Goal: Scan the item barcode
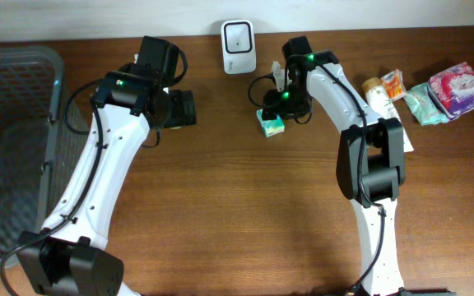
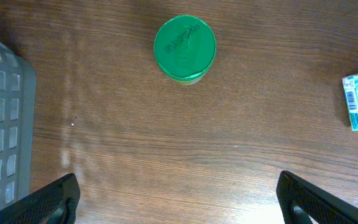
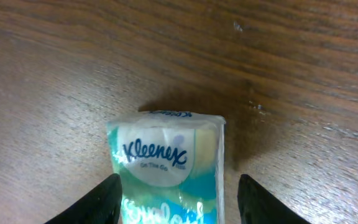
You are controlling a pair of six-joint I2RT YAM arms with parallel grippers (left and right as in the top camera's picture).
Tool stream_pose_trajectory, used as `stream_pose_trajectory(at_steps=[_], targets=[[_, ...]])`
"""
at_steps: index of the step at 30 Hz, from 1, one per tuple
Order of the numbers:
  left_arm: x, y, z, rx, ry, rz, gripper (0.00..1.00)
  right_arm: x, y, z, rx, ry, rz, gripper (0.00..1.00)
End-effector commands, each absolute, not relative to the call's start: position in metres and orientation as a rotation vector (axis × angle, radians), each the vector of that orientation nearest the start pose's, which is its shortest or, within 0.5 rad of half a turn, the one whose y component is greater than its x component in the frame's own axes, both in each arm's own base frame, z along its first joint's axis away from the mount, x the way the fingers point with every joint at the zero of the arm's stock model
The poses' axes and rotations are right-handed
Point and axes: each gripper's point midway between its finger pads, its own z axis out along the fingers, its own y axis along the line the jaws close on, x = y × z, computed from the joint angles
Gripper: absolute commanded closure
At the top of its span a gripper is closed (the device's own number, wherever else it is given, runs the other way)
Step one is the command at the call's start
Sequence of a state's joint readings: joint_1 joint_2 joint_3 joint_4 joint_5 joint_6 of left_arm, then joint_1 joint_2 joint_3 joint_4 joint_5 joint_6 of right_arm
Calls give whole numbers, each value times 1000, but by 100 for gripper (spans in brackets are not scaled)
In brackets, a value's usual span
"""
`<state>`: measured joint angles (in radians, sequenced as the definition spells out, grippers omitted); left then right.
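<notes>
Tabletop (image 3: 55,62) — tissue pack (image 3: 166,168) half cropped.

Tabletop (image 1: 220,205) is dark brown wood w/ fine grain lines. Tissue pack (image 3: 166,168) is white and teal, w/ blue "Kleenex" letters on a white oval; its side has a black barcode on white. Round lid (image 2: 184,48) is bright green. Basket (image 1: 15,148) is grey w/ grid pattern. Scanner (image 1: 239,47) is white w/ dark window. Arms are white w/ black joints, small green lights. At right, a pink-white packet (image 1: 462,88) and a pale green one (image 1: 426,103).
</notes>
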<state>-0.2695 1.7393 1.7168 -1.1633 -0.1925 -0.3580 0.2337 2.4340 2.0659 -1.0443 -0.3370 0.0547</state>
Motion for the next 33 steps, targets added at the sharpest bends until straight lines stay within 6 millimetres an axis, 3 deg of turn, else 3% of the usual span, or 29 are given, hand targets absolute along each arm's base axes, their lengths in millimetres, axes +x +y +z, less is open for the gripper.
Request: stream_pose_trajectory(at_steps=[1,2,3,5,6,10,12,14,20,33], targets=[[396,-72,204,-157,2708,110,1,471,173,3,-291,3018,524,71],[396,-72,204,-157,2708,110,1,471,173,3,-264,3027,525,80],[396,-72,204,-156,2708,109,1,470,178,5,-268,3023,567,96],[396,-72,204,-156,2708,109,1,465,197,16,-312,2979,793,96],[396,-72,204,-157,2708,110,1,463,215,37,-344,2884,1095,96],[396,-72,204,-157,2707,109,1,458,199,92,-367,2580,1639,96],[396,-72,204,-157,2708,110,1,455,188,107,-395,2466,1742,96],[396,-72,204,-157,2708,110,1,452,190,126,-444,2319,1846,96],[396,-72,204,-157,2708,110,1,450,198,163,-384,2092,2073,96],[396,-71,204,-159,2708,110,1,447,205,163,-402,2100,2082,96]])
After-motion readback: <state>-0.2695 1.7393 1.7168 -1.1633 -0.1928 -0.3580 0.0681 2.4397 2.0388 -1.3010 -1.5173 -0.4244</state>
